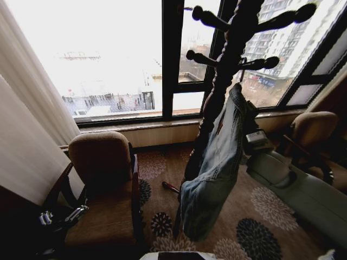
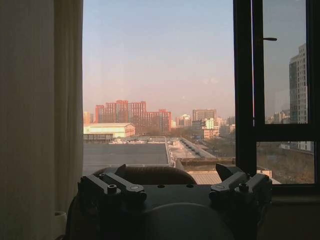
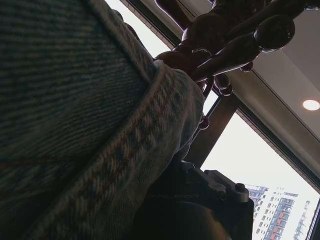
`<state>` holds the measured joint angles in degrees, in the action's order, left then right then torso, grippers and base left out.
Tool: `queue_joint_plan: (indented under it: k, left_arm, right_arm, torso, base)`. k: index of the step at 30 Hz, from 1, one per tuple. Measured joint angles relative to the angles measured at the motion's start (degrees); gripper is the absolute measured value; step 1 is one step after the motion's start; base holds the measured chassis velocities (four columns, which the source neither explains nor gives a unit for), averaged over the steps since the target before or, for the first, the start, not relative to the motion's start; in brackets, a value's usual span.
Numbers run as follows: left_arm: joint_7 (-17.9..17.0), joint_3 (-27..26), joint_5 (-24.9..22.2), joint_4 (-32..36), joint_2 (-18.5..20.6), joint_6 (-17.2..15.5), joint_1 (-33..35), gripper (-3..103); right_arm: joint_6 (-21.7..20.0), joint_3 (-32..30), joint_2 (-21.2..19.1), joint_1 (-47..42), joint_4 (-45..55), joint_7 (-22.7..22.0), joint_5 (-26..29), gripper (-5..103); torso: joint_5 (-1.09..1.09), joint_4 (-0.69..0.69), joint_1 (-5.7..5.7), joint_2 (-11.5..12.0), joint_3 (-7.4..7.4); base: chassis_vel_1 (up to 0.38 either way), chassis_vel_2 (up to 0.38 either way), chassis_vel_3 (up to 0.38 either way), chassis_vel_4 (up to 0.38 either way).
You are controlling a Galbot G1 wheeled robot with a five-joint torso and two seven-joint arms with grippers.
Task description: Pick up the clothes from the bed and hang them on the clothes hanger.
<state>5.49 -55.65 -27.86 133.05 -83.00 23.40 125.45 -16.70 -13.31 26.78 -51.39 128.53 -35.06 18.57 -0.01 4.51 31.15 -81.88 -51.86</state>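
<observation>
Reaching into the collar of the denim jacket (image 1: 214,162) with the right gripper (image 1: 245,122), up under the pegs of the coat stand (image 1: 227,49).

Cannot tell whether those fingers are apart or clamped, with folds of denim pressed right against them. Just above them, collar bunched close to the lower pegs, probably held high so the weight can settle onto the stand; below them, body and sleeves draped down along the post, hem clear of the patterned carpet (image 1: 271,216). No telling whether a hanger sits inside the shoulders. Tight among the pegs overhead; more open room back along the arm, away from the window. Left gripper (image 2: 171,175) parked low by the armchair (image 1: 103,162), well apart, fingers spread and empty.
</observation>
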Motion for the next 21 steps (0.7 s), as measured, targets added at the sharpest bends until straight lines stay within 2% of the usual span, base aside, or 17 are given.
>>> queue_joint_plan:
  k: [3, 4, 6, 7, 10, 12, 16, 17, 19, 20, 21]
  left_arm:
    - [0.0, 0.0, 0.0, 0.0, 0.0, 0.0, 0.0, 100]
    - [0.0, 0.0, 0.0, 0.0, 0.0, 0.0, 0.0, 100]
    - [0.0, 0.0, 0.0, 0.0, 0.0, 0.0, 0.0, 100]
    - [0.0, 0.0, 0.0, 0.0, 0.0, 0.0, 0.0, 100]
    - [0.0, 0.0, 0.0, 0.0, 0.0, 0.0, 0.0, 100]
    - [0.0, 0.0, 0.0, 0.0, 0.0, 0.0, 0.0, 100]
    - [0.0, 0.0, 0.0, 0.0, 0.0, 0.0, 0.0, 100]
    - [0.0, 0.0, 0.0, 0.0, 0.0, 0.0, 0.0, 100]
    - [0.0, 0.0, 0.0, 0.0, 0.0, 0.0, 0.0, 100]
    - [0.0, 0.0, 0.0, 0.0, 0.0, 0.0, 0.0, 100]
    - [0.0, 0.0, 0.0, 0.0, 0.0, 0.0, 0.0, 100]
  right_arm:
    - [0.1, -1.3, 0.4, -1.7, 0.3, 0.2, -0.5, 28]
    - [0.1, -1.7, 0.5, -2.2, 0.4, 0.2, -0.7, 28]
    - [0.1, -2.3, 0.6, -2.7, 0.4, 0.2, -0.8, 38]
    - [0.1, -2.3, 0.6, -2.7, 0.4, 0.2, -0.8, 38]
    - [0.1, -2.8, 0.7, -3.0, 0.5, 0.3, -0.8, 55]
    - [0.1, -2.9, 0.7, -3.0, 0.5, 0.3, -0.7, 55]
    - [0.1, -2.9, 0.8, -2.9, 0.5, 0.3, -0.4, 77]
    - [0.1, -2.9, 0.8, -2.9, 0.5, 0.3, -0.4, 77]
    - [0.1, -2.9, 0.8, -2.8, 0.5, 0.3, -0.2, 87]
    - [0.1, -2.9, 0.7, -2.7, 0.5, 0.3, -0.1, 87]
    - [0.1, -2.9, 0.7, -2.7, 0.5, 0.3, 0.0, 92]
  torso:
    - [-0.01, -0.02, 0.00, 0.0, 0.00]
    - [0.00, -0.02, -0.01, 0.0, 0.00]
    - [-0.01, -0.03, -0.01, 0.0, 0.00]
    - [-0.01, -0.03, -0.01, 0.0, 0.00]
    - [0.00, -0.01, 0.00, 0.0, 0.00]
    - [0.01, -0.01, 0.00, 0.0, 0.00]
    - [0.01, -0.01, -0.01, 0.0, 0.00]
    - [0.01, -0.01, -0.01, 0.0, 0.00]
    - [0.01, 0.00, 0.00, 0.0, 0.00]
    - [0.01, 0.00, 0.00, 0.0, 0.00]
    - [0.01, -0.01, 0.00, 0.0, -0.01]
  base:
    - [0.000, 0.000, 0.000, 0.000]
    - [0.000, 0.000, 0.000, 0.000]
    - [0.000, 0.000, 0.000, 0.000]
    - [0.000, 0.000, 0.000, 0.000]
    - [0.000, 0.000, 0.000, 0.000]
    - [0.000, 0.000, 0.000, 0.000]
    - [0.000, 0.000, 0.000, 0.000]
    - [0.000, 0.000, 0.000, 0.000]
    - [0.000, 0.000, 0.000, 0.000]
    - [0.000, 0.000, 0.000, 0.000]
    - [0.000, 0.000, 0.000, 0.000]
